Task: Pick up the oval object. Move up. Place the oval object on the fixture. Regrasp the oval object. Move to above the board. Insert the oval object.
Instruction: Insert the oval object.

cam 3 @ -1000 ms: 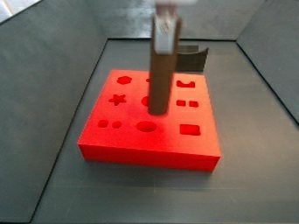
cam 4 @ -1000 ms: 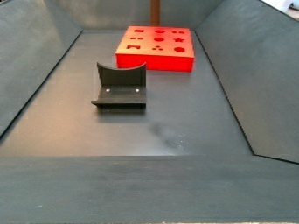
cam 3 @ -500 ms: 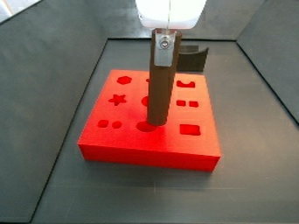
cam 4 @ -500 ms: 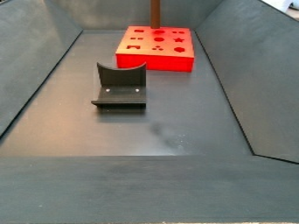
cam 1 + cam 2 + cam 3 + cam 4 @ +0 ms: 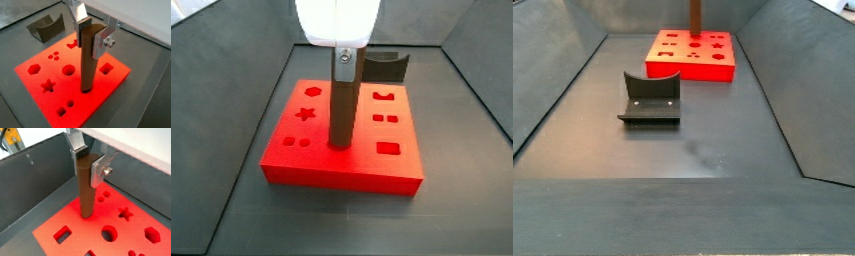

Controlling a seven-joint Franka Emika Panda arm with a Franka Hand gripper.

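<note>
Wrist views both show the hand (image 5: 90, 35) pinching the top of the oval object (image 5: 85, 65), its silver fingers (image 5: 99, 169) pressed against the peg's sides. That brown peg stands upright, its lower end just over a recess of the red board (image 5: 385, 172) at mid-frame. Behind the board, upper centre, sits the dark fixture (image 5: 385, 66), well apart.

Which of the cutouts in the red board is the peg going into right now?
The round hole in the board's front row, between the two small dots and the square recess. The peg, held upright by the gripper, has its lower end just over it.
</note>
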